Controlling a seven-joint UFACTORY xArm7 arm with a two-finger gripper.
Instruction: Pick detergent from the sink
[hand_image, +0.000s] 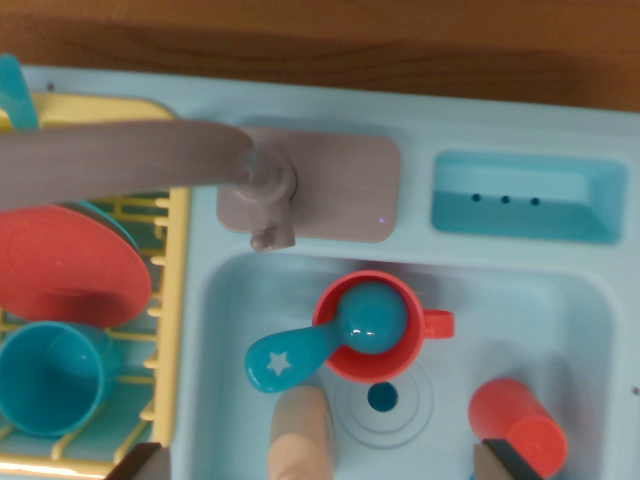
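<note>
From the wrist view I see my fingers (330, 462) spread at the bottom edge, a pale object between them, the red detergent (518, 425) bottle against the right fingertip near the basin's right wall.

The sink (230, 330) is pale blue, with a grey tap (265, 185) and a brown wooden surface (300, 45) behind. Inside, a red cup (400, 355) holds a teal spoon (310, 345) marked with a white star. At five o'clock lies something red-orange (520, 425), possibly the detergent. The rack (175, 300) is yellow, carrying a red plate (70, 265) and a teal cup (50, 380).
</note>
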